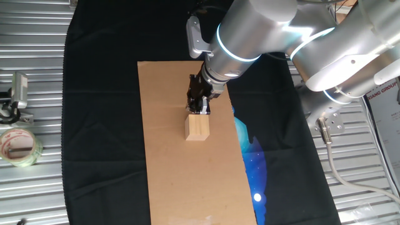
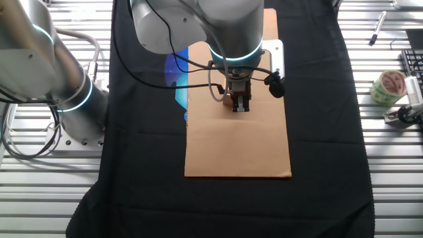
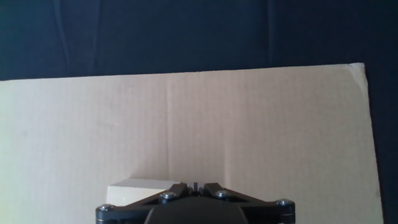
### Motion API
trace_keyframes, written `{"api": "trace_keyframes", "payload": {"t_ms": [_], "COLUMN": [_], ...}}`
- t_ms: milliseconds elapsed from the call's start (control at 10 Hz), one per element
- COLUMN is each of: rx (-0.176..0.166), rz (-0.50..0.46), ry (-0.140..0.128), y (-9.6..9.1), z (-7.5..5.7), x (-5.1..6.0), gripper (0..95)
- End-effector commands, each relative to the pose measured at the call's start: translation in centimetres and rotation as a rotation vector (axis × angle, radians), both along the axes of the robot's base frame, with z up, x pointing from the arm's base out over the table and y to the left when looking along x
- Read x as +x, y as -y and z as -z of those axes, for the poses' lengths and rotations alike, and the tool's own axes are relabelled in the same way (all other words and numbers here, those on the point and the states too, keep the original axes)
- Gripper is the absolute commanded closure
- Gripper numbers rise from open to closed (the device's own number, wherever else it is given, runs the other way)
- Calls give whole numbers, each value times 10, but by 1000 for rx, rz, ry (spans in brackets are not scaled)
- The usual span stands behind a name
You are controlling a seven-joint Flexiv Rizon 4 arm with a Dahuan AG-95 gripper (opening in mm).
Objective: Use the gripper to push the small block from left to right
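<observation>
The small block [image 1: 196, 127] is a pale tan wooden cube on the brown cardboard sheet [image 1: 169, 175]. My gripper [image 1: 200, 112] is black with silvery tips and stands right behind the block, touching or nearly touching its far face. The fingers are shut together with nothing between them. In the other fixed view the gripper [image 2: 240, 108] hides most of the block [image 2: 228, 102]. In the hand view the gripper [image 3: 195, 185] shows at the bottom edge, jaws closed to a thin slit, with the block's top [image 3: 140, 186] just left of the tips.
A black cloth [image 1: 100, 125] covers the table under the cardboard. A clear tape roll [image 1: 19, 145] and a metal clip [image 1: 17, 94] lie off the cloth at the left. A blue glowing patch [image 1: 253, 162] lies beside the cardboard's right edge.
</observation>
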State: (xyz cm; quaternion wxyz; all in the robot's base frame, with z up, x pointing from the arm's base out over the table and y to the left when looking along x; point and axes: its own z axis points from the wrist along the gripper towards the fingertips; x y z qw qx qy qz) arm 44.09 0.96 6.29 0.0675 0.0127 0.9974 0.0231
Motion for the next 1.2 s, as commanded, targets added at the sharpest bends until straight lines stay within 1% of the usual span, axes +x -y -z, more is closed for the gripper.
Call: {"api": "trace_keyframes", "payload": {"t_ms": [100,400,700,1200], "rx": [-3,0,-2,0], "rz": [4,2,0,2], "ry": [-12,-13,-7,-9], "y": [0,-1,-3,-4], "z": [0,2,7,8], "x": [0,-1,-4,-6], "gripper": [950,950,950,950]}}
